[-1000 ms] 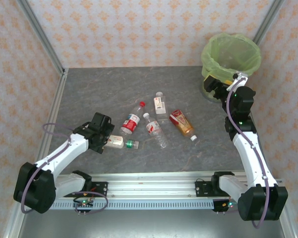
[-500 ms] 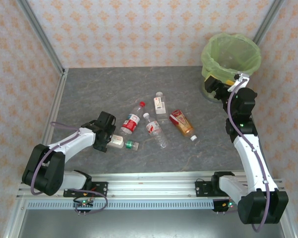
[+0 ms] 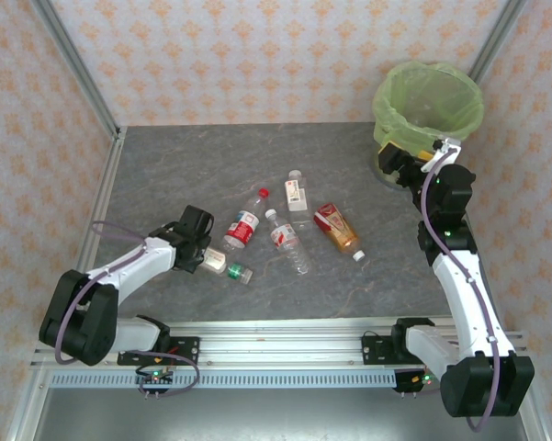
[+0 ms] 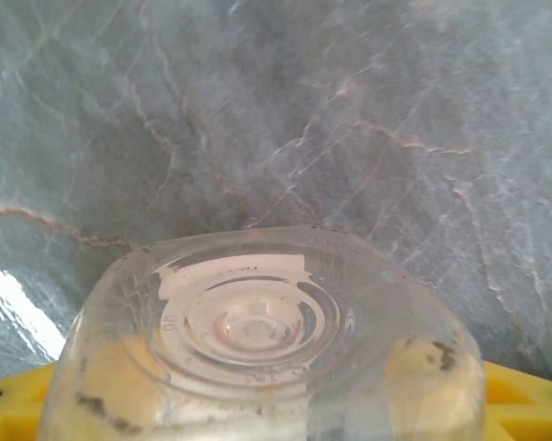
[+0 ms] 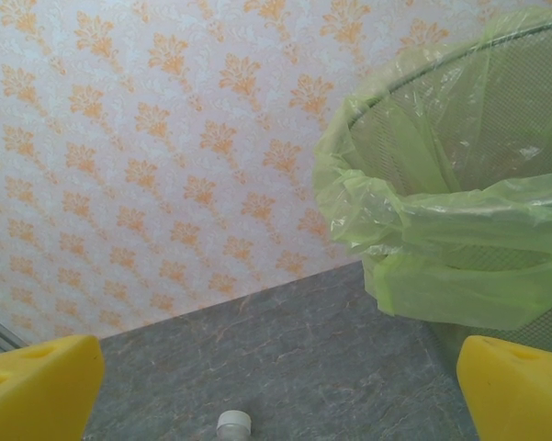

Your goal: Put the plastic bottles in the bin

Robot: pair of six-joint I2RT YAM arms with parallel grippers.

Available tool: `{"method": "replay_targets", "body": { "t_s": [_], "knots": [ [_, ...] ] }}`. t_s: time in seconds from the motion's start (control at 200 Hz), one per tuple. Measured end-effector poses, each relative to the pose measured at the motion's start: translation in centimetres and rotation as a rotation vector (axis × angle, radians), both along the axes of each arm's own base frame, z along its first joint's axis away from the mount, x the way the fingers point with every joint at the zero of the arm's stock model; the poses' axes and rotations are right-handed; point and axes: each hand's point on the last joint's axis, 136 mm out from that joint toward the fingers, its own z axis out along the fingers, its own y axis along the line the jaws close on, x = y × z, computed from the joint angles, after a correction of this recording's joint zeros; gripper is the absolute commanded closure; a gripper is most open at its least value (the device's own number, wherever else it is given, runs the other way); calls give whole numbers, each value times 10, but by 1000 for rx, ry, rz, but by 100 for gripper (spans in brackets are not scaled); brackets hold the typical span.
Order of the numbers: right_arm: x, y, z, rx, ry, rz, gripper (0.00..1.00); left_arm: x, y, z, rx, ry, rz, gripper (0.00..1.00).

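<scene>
Left gripper (image 3: 203, 254) jaws straddle clear green-capped plastic bottle (image 3: 225, 267) on grey table (image 3: 165, 165); clamped on it. Right gripper (image 3: 393, 163) jaws wide, beside green-bagged round bin (image 3: 381, 112).

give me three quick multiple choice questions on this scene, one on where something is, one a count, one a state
1. Where does the bin stand?
A) far right corner of the table
B) near left corner
C) between the arm bases

2. How many plastic bottles lie on the table?
A) three
B) five
C) eight

3. The right gripper is:
A) shut on a bottle
B) shut on the bin bag
C) open, holding nothing

Answers: 1 A, the top view shows it by the far right wall corner; 2 B, five lie mid-table; 3 C, its yellow fingers stand wide apart, gripping nothing.
</scene>
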Motion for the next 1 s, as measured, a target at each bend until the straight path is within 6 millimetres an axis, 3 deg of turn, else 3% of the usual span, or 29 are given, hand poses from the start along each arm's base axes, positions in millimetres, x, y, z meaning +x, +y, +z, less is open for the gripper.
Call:
{"method": "replay_targets", "body": {
  "t_s": [0.37,0.57,0.786,1.001],
  "knots": [
    [-2,7,-13,16,30,35,1,31,9,90,163,-232,-184,55],
    [-3,16,-18,41,43,79,1,46,0,125,204,-313,-300,57],
    [-1,39,-30,39,74,162,1,65,-25,157,181,-442,-445,57],
    [-7,93,-59,-19,132,351,1,89,-74,196,127,-605,-608,57]
  ]
}}
